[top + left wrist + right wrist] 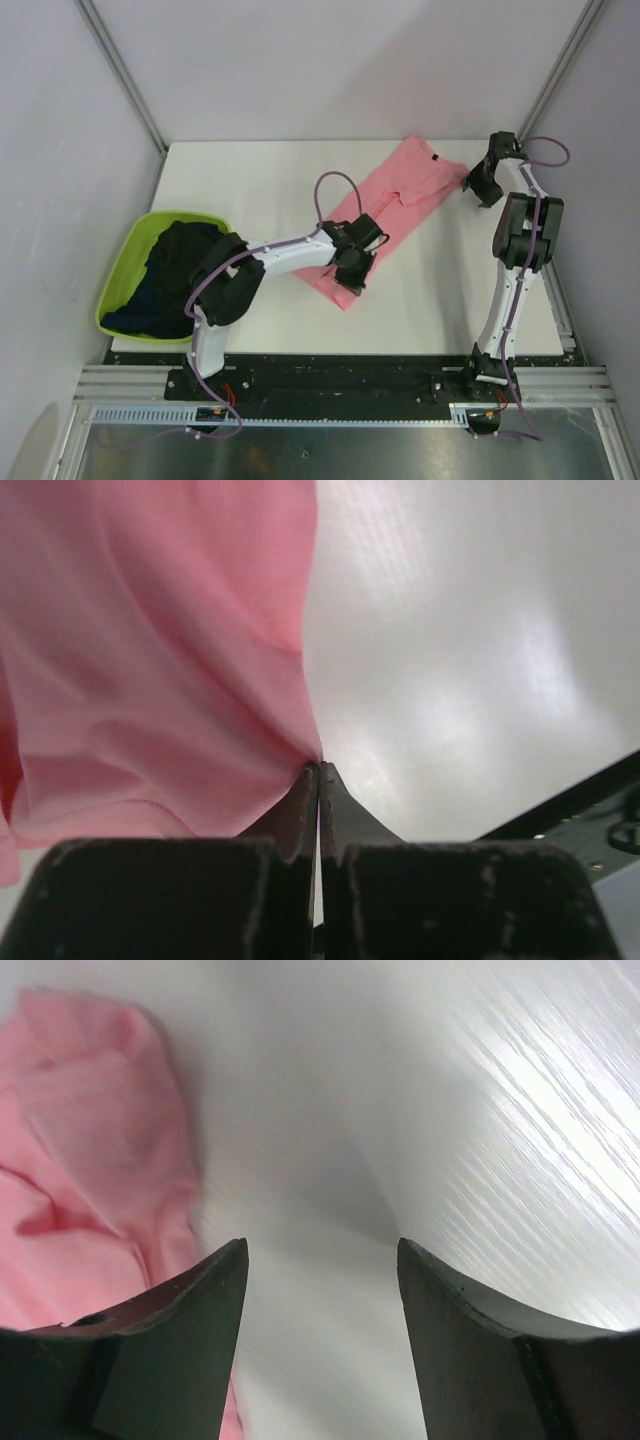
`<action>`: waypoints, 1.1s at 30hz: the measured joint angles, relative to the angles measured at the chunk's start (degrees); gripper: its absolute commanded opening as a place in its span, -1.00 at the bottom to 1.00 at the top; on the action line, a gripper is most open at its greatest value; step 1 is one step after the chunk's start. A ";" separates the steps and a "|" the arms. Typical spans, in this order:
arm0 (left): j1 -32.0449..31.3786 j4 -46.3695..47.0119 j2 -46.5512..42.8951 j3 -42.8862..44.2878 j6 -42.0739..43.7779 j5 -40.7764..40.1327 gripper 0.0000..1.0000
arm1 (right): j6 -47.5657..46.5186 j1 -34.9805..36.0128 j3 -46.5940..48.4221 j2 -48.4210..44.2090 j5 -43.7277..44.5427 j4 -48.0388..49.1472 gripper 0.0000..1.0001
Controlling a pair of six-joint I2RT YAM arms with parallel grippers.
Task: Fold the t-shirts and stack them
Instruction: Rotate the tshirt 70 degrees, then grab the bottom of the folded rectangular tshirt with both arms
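Observation:
A salmon-pink t-shirt (400,195) lies diagonally across the white table (250,190), folded lengthwise, with its dark collar label at the far end. My left gripper (352,278) sits at the shirt's near right edge, shut with the pink cloth (150,660) drawn to a point at its tips (319,770). My right gripper (474,190) hovers open just right of the shirt's far end; the pink cloth (80,1160) lies left of its fingers (320,1250) and only bare table shows between them. Dark navy-black t-shirts (175,265) are heaped in the tub.
A lime-green plastic tub (122,262) stands at the table's left edge beside the left arm's base. Grey walls enclose the table at the back and sides. A metal rail runs along the near edge (350,385).

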 measured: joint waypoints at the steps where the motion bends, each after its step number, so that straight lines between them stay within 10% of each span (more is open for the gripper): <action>1: -1.27 0.07 0.70 1.03 -1.46 0.28 -1.00 | 0.00 -0.24 -1.73 -1.29 -0.24 0.07 0.34; 8: -9.68 0.55 6.29 7.67 -10.67 1.05 -0.95 | 0.09 -1.18 -16.96 -15.26 -2.01 1.55 0.34; 17: -15.15 2.49 6.71 9.55 -14.53 1.95 0.11 | -0.46 0.09 -36.35 -36.54 -4.02 1.55 0.32; 26: -11.80 3.48 -18.40 -6.71 -13.27 -1.84 0.00 | 2.75 10.99 -53.42 -62.60 -5.57 -1.07 0.15; 33: 0.87 3.76 -32.26 -17.66 -10.34 -3.48 -0.08 | 16.11 33.92 -67.17 -77.55 -2.93 -3.41 -0.08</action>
